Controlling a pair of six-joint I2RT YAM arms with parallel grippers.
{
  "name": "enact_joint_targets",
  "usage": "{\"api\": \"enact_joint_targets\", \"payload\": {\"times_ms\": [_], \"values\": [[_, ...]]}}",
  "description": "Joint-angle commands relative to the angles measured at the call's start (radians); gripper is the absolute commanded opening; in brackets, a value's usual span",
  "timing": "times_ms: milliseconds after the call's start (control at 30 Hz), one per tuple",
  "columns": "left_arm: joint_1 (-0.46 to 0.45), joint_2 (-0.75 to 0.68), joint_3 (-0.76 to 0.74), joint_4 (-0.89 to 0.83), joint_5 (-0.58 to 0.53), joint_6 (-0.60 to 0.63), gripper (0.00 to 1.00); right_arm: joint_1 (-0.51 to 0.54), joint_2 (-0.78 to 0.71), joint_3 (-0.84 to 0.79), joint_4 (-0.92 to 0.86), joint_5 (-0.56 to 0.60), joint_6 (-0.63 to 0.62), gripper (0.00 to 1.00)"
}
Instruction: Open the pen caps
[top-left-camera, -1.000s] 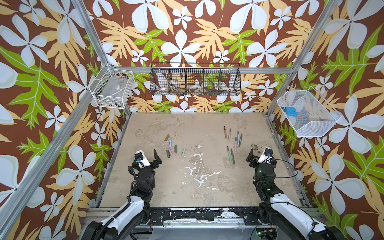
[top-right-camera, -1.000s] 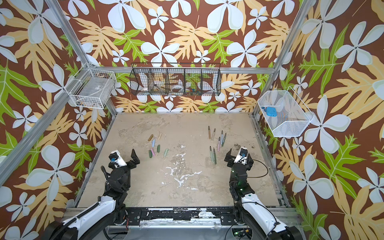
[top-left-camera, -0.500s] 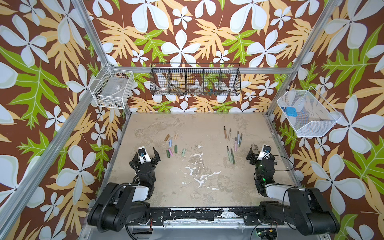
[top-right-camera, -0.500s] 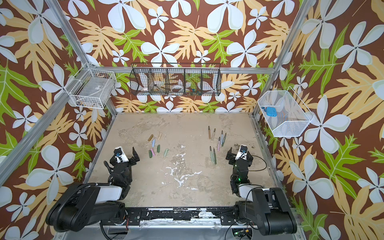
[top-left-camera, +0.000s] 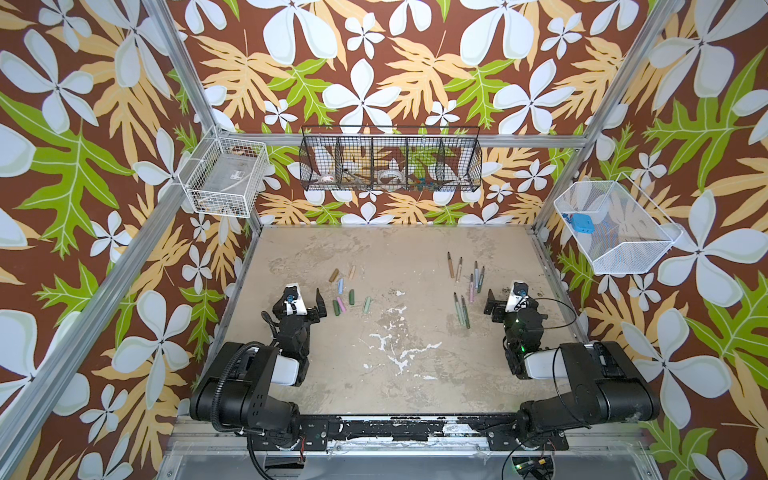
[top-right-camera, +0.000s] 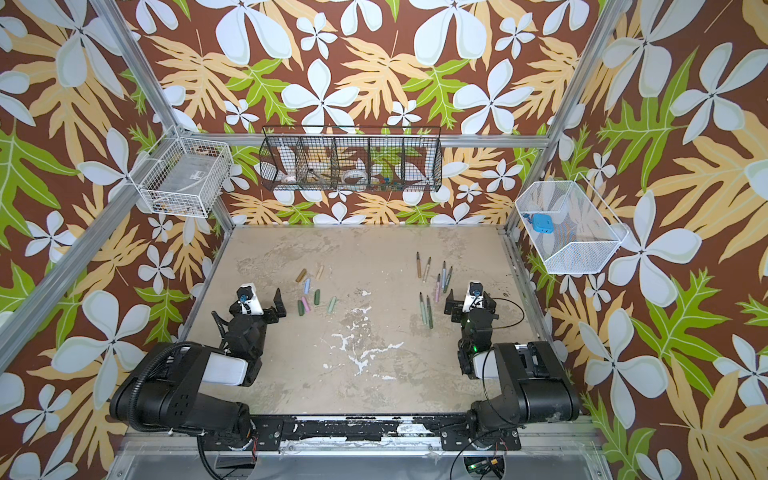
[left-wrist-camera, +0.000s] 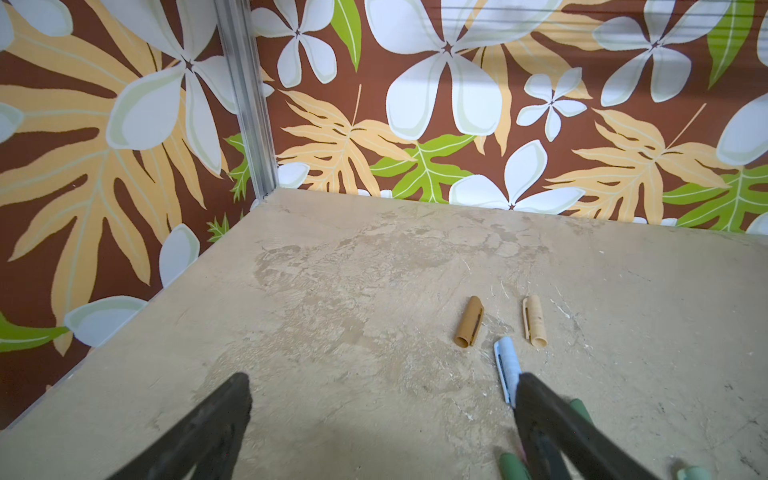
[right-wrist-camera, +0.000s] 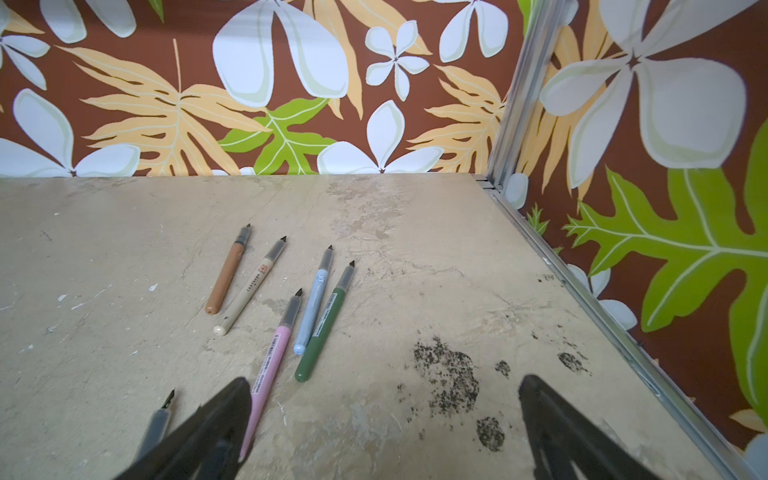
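Observation:
Several pen caps lie loose left of the table's middle: brown (top-left-camera: 334, 274), beige (top-left-camera: 352, 272), light blue (top-left-camera: 340, 285), pink (top-left-camera: 341, 304) and greens (top-left-camera: 352, 296). The left wrist view shows the brown cap (left-wrist-camera: 470, 321), beige cap (left-wrist-camera: 535, 320) and light blue cap (left-wrist-camera: 508, 368). Uncapped pens (top-left-camera: 461, 286) lie right of the middle, among them brown (right-wrist-camera: 227, 274), light blue (right-wrist-camera: 313, 307) and pink (right-wrist-camera: 270, 365). My left gripper (top-left-camera: 300, 308) (left-wrist-camera: 383, 380) stands open just left of the caps. My right gripper (top-left-camera: 514, 305) (right-wrist-camera: 385, 382) stands open just right of the pens. Neither holds anything.
A black wire basket (top-left-camera: 390, 162) hangs on the back wall. A white wire basket (top-left-camera: 224, 183) hangs at the left and a white mesh basket (top-left-camera: 615, 228) at the right. White scuffs (top-left-camera: 395, 345) mark the table's middle. Both arms stand folded near the front edge.
Both arms have brought their elbows up and forward over the front edge, their black links now standing raised. The grippers have edged slightly towards the back wall and stayed open. Caps and pens have not moved.

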Motion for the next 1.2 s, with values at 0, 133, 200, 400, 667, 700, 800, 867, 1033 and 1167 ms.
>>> {"api": "enact_joint_targets", "payload": {"times_ms": [0,133,200,400,667,700,800,867,1033,1167], "values": [[0.005,-0.004,-0.001,0.020,0.036,-0.014,1.00,-0.001,0.002,0.008,0.008,-0.054,-0.020,1.00],[0.005,-0.002,-0.003,0.024,0.035,-0.013,1.00,0.000,-0.003,0.004,0.013,-0.052,-0.021,1.00],[0.006,-0.002,-0.002,0.023,0.035,-0.013,1.00,0.000,-0.002,0.003,0.015,-0.052,-0.021,1.00],[0.006,-0.003,-0.002,0.023,0.036,-0.013,1.00,-0.001,-0.001,0.004,0.013,-0.052,-0.021,0.99],[0.005,-0.002,-0.002,0.025,0.035,-0.013,1.00,-0.001,-0.002,0.003,0.013,-0.052,-0.021,1.00],[0.005,-0.003,-0.002,0.025,0.035,-0.013,1.00,-0.001,-0.002,0.003,0.013,-0.052,-0.021,1.00],[0.005,-0.002,-0.003,0.025,0.034,-0.012,1.00,0.000,-0.002,0.003,0.013,-0.052,-0.021,1.00],[0.005,-0.002,-0.003,0.025,0.034,-0.012,1.00,0.000,-0.002,0.003,0.013,-0.052,-0.021,1.00],[0.005,0.000,0.001,0.018,0.094,0.009,1.00,-0.001,-0.002,0.003,0.013,-0.052,-0.021,1.00],[0.005,-0.004,-0.002,0.020,0.093,0.007,1.00,-0.001,-0.002,0.004,0.013,-0.052,-0.021,1.00]]}}
